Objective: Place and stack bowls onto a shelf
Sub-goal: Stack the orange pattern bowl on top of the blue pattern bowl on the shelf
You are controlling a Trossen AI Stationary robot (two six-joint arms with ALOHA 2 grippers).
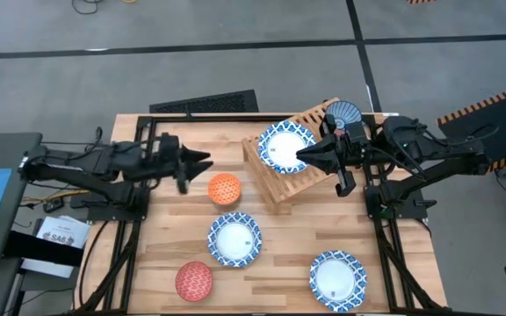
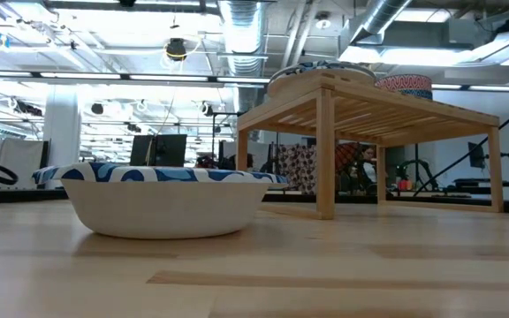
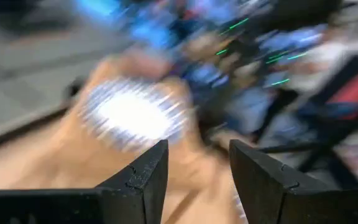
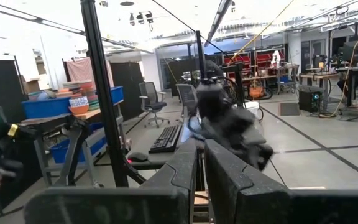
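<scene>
While both arms hang above the surface (image 1: 156, 268), the shelf (image 1: 310, 180) carries a wide blue-and-white bowl (image 1: 285, 146) and a blue-grey bowl (image 1: 343, 111) at its far corner. Right pincer (image 1: 304, 157) — fingers nearly shut, holding nothing — sits over the wide bowl's right rim. Left pincer (image 1: 206, 161) — fingers parted, empty — is high above the orange bowl (image 1: 225, 189), off its far left side. Red bowl (image 1: 194, 280) and two more wide bowls (image 1: 234, 239) (image 1: 337, 279) rest on the surface's near half, apart from both pincers.
</scene>
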